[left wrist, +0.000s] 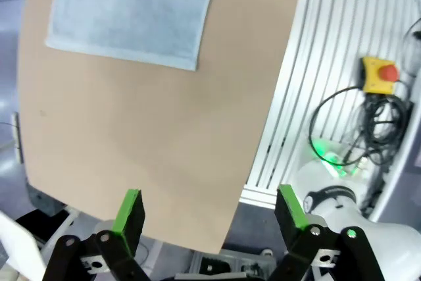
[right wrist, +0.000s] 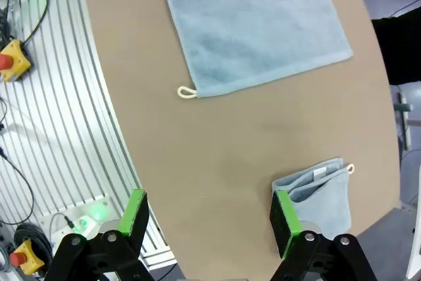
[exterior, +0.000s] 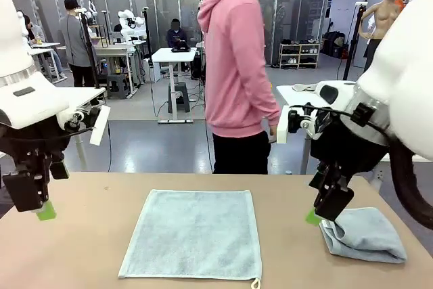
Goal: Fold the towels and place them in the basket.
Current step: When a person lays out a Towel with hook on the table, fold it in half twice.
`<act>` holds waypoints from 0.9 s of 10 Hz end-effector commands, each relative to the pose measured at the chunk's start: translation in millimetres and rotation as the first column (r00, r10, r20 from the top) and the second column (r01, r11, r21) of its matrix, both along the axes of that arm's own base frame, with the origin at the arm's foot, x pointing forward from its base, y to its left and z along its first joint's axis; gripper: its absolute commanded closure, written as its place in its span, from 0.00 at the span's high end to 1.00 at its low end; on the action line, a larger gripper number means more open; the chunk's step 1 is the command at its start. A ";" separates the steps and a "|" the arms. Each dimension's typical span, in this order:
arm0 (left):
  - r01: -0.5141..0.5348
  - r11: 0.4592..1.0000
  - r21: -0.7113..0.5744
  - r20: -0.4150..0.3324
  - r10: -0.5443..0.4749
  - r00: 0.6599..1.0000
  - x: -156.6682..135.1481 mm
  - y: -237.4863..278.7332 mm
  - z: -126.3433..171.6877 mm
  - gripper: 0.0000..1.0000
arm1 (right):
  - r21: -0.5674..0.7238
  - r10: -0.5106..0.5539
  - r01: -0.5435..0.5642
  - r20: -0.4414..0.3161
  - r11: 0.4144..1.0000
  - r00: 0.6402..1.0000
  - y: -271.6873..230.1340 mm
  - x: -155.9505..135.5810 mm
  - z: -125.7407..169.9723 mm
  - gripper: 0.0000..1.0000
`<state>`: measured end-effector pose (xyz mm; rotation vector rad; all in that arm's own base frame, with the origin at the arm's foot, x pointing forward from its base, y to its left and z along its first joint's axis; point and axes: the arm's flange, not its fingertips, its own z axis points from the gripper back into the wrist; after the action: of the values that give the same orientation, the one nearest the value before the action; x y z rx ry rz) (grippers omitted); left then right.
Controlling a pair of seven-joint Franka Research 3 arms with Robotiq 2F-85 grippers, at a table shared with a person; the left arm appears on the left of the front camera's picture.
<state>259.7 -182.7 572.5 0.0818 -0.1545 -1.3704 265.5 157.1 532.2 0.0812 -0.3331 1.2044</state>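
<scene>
Front view: a flat towel (exterior: 193, 235) lies spread square on the middle of the tan table (exterior: 88, 235), its near edge close to the robot's side. A folded towel (exterior: 365, 235) sits crumpled at the table's right end, well apart from the flat one. The left gripper (exterior: 44, 211) hangs over the left end, clear of both towels. The right gripper (exterior: 312, 218) hangs just beside the folded towel's left edge; it is well above the cloth and does not touch it. A person (exterior: 237, 79) in a pink hoodie stands at the far side, turned sideways.

The wrist views settle what the front view leaves unclear. In the left wrist view the left gripper's green pads stand spread wide with bare table between them and nothing held; the flat towel lies far off at the top. In the right wrist view the right gripper's pads are likewise spread and hold nothing, one pad overlapping the folded towel's corner in the picture. This view also shows a cord loop (right wrist: 187, 91) at the flat towel's corner, and a white label (right wrist: 320, 173) at the folded towel's open edge.

The table top is plain and matte. Beside it the wrist views show a slotted aluminium frame (left wrist: 309, 64), a yellow stop button box (left wrist: 378, 74) and looped black cables (left wrist: 342, 129). Beyond the person, the room has a grey floor, white worktables and people farther off.
</scene>
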 end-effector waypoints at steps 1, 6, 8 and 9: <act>-0.044 0.999 -0.023 0.039 0.045 0.998 -0.6 4.4 9.7 1.00 | -0.067 -0.038 0.037 -0.008 0.997 0.999 -9.8 4.2 10.7 0.93; 0.007 1.000 -0.015 0.000 -0.007 1.000 1.1 1.0 -0.3 1.00 | -0.013 0.003 -0.003 -0.005 1.000 1.000 -0.5 1.5 -0.3 0.93; 0.072 0.997 -0.004 -0.006 -0.072 0.997 9.9 -5.5 -25.0 1.00 | -0.033 0.057 -0.057 -0.019 0.998 0.998 11.2 7.8 -22.1 0.93; 0.098 0.995 -0.011 -0.007 -0.098 0.995 16.6 -10.3 -42.5 1.00 | -0.061 0.080 -0.081 -0.028 0.995 0.996 20.6 12.8 -37.4 0.93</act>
<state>265.2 -189.4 550.7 0.0661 -0.1405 -1.4163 272.8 168.8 519.1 0.0678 -0.2839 1.2430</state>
